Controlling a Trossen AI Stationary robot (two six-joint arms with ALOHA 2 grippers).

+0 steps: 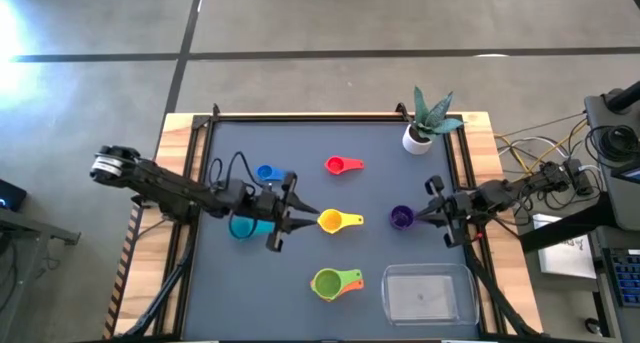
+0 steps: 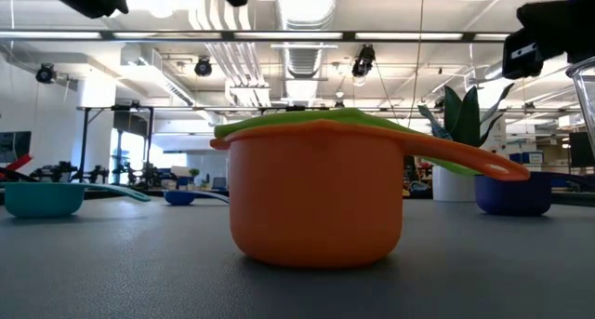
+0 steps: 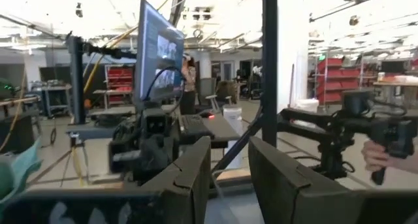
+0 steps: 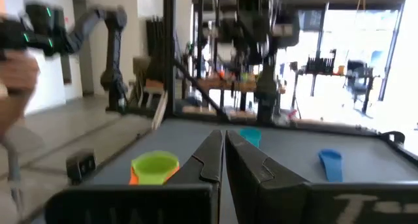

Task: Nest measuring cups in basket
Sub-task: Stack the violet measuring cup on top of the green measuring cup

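Note:
In the high view the yellow cup (image 1: 338, 221) lies mid-table, with the red cup (image 1: 343, 165) and blue cup (image 1: 268, 173) farther back. The teal cup (image 1: 245, 226) shows under my left arm. The purple cup (image 1: 401, 218) stands on its base at the right. The green cup (image 1: 327, 282) sits nested in the orange cup (image 1: 350, 280), near the clear basket (image 1: 428, 293). My left gripper (image 1: 303, 215) hovers open just left of the yellow cup. My right gripper (image 1: 424, 211) is shut, raised beside the purple cup (image 2: 514, 193).
A white plant pot (image 1: 420, 135) stands at the far right corner. Cables and gear lie off the table's right edge. A person's hand (image 3: 375, 155) holding a controller shows in the room beyond. Bare grey mat lies between the cups and along the near left.

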